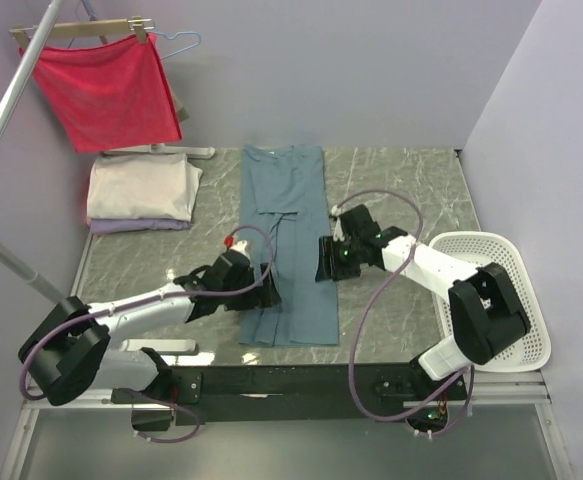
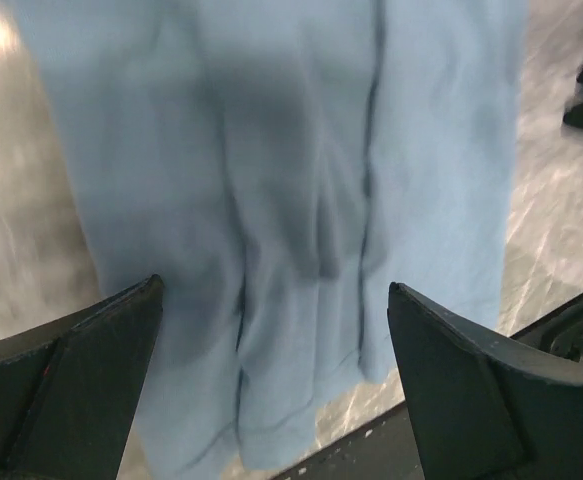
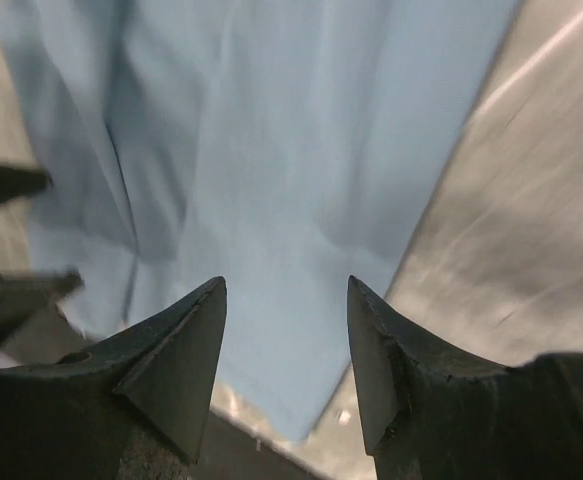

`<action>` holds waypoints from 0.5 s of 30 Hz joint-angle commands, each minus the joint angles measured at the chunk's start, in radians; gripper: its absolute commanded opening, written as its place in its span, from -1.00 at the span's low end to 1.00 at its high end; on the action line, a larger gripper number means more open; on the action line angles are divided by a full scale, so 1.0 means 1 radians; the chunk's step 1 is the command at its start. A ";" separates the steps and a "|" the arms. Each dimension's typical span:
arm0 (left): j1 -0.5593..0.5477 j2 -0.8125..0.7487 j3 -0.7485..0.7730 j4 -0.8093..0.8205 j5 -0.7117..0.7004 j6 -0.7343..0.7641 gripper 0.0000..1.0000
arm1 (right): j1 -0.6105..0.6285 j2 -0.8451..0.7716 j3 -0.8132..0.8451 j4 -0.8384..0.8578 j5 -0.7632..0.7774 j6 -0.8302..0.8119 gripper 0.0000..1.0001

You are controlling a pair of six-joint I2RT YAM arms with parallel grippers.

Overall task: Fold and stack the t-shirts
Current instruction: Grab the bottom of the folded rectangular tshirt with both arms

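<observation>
A dusty teal-blue t-shirt (image 1: 289,240) lies flat on the marble table as a long narrow strip, its sides folded in, its collar at the far end. It fills the left wrist view (image 2: 291,200) and the right wrist view (image 3: 271,150). My left gripper (image 1: 267,288) is open and empty, just above the shirt's near left edge. My right gripper (image 1: 325,262) is open and empty, over the shirt's right edge at mid-length. A folded cream-white shirt (image 1: 141,188) lies on a pale lavender one (image 1: 136,226) at the far left.
A red cloth (image 1: 106,90) hangs on a wooden hanger at the back left, on a slanting metal rack pole (image 1: 11,95). A white plastic basket (image 1: 516,295) stands at the table's right edge. A black rail (image 1: 301,378) runs along the near edge.
</observation>
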 commanded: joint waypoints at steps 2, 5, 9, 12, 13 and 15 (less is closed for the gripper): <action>-0.061 -0.084 -0.093 -0.041 -0.120 -0.162 0.99 | 0.095 -0.102 -0.088 0.021 -0.017 0.052 0.17; -0.077 -0.139 -0.115 -0.093 -0.186 -0.200 0.99 | 0.120 -0.140 -0.108 0.001 0.012 0.069 0.17; -0.084 -0.156 -0.153 -0.120 -0.208 -0.241 0.99 | 0.132 -0.193 -0.120 -0.012 0.006 0.086 0.18; -0.100 -0.148 -0.188 -0.117 -0.196 -0.274 0.99 | 0.139 -0.205 -0.134 0.017 -0.028 0.094 0.18; -0.109 -0.150 -0.201 -0.101 -0.189 -0.280 0.99 | 0.137 -0.193 -0.143 0.038 -0.035 0.101 0.18; -0.121 -0.153 -0.230 -0.100 -0.177 -0.316 0.99 | 0.139 -0.171 -0.155 0.064 -0.065 0.108 0.18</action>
